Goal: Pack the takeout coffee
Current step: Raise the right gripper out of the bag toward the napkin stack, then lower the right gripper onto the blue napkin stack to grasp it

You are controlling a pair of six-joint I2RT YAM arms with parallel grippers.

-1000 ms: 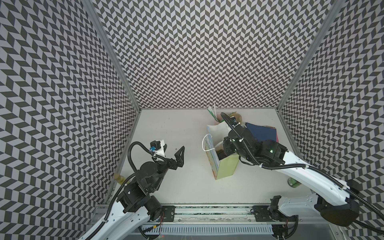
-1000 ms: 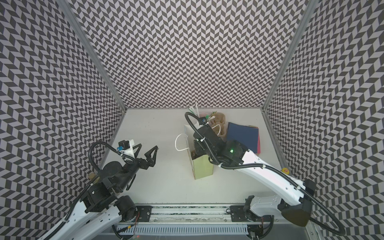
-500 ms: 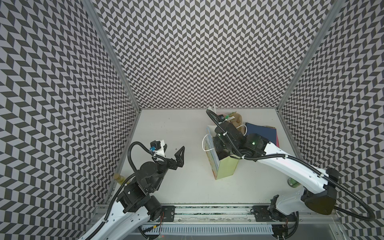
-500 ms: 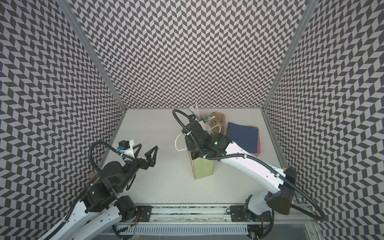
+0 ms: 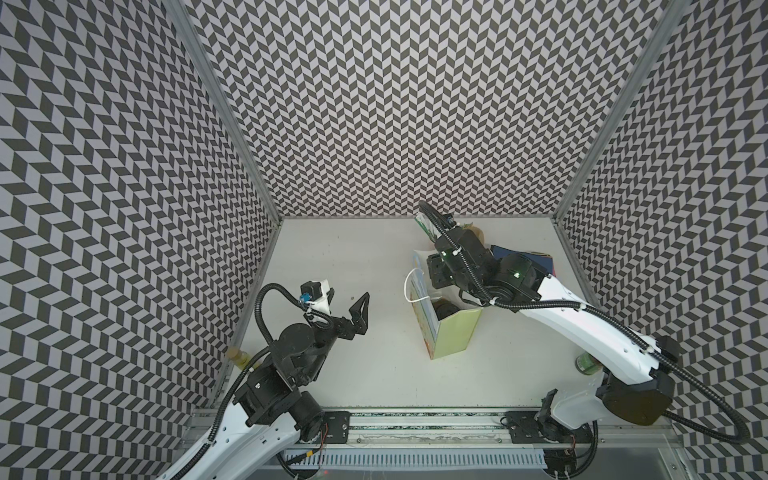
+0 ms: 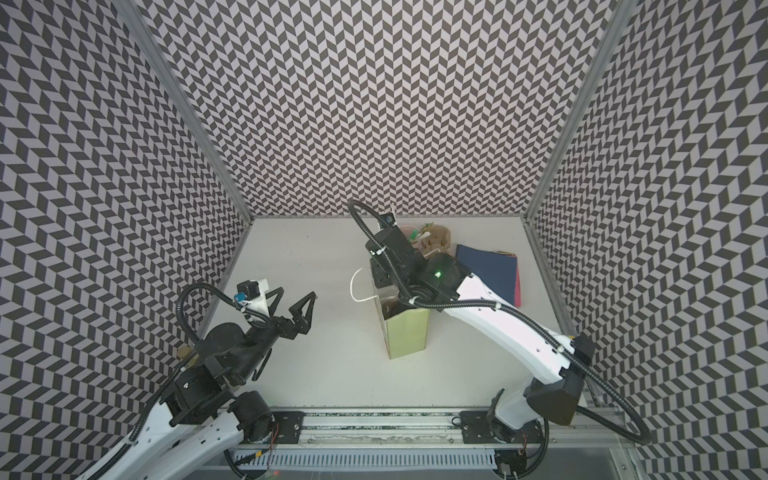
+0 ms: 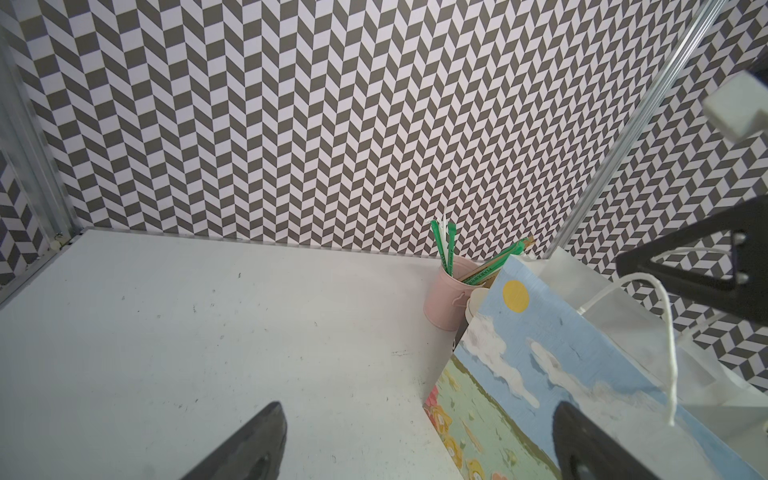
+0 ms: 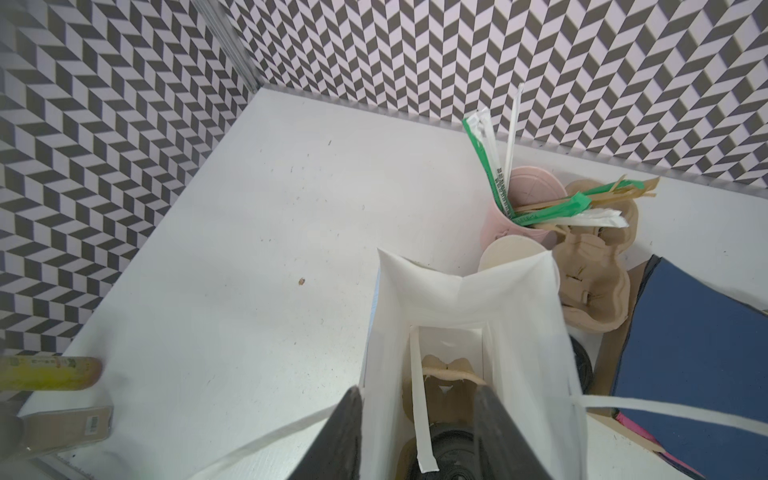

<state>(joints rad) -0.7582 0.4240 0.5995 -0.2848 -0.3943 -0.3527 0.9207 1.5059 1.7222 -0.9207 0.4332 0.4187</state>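
The takeout coffee (image 8: 451, 457) sits deep inside the gift bag (image 8: 449, 299), only its round black lid showing. A top view shows the same lid (image 5: 445, 309) down in the bag (image 5: 455, 336). Tan pulp (image 8: 446, 370) lies in the bag just past the lid. My right gripper (image 8: 419, 390) hangs over the bag's mouth, jaws apart and clear of the lid, one finger (image 8: 345, 432) outside the bag wall. My left gripper (image 6: 296, 293) stands open and empty to the left of the bag, well above the table.
Behind the bag stand a pink cup of straws (image 8: 528, 195), a cream cup (image 8: 511, 253) and a tan pulp carrier (image 8: 594, 266). Navy sheets (image 5: 523, 259) lie at the back right. A yellow bottle (image 5: 237, 357) and a green can (image 5: 586, 363) sit at the side edges.
My right arm has swung left and back over the bag's mouth, and its jaws have gone from shut to apart. The left arm has not moved.
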